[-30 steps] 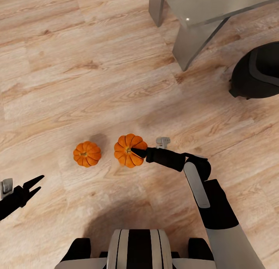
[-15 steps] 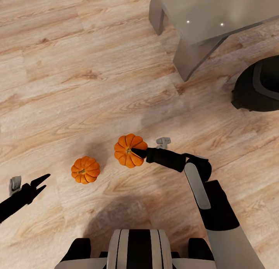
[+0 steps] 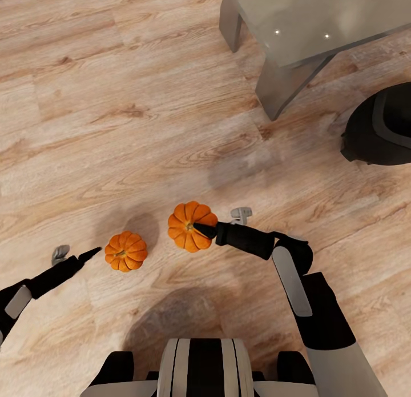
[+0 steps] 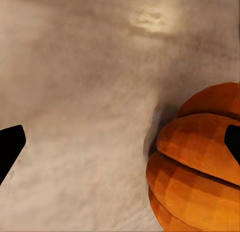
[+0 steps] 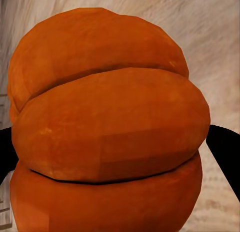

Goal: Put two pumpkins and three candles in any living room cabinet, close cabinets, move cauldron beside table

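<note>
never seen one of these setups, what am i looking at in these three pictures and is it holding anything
It is a simulated wheeled robot with two arms, each ending in a two-fingered gripper. The large picture comes from a camera on its head, looking down at a wood floor. The other two come from cameras on each wrist, looking along the fingers.

Two pumpkins are in sight. The right gripper is shut on the right pumpkin; in the right wrist view that pumpkin sits between the dark fingers. The left gripper is open and reaching toward the left pumpkin, which lies on the floor and shows beside one finger in the left wrist view.

Farther off stand a grey table and a black cauldron.
</note>
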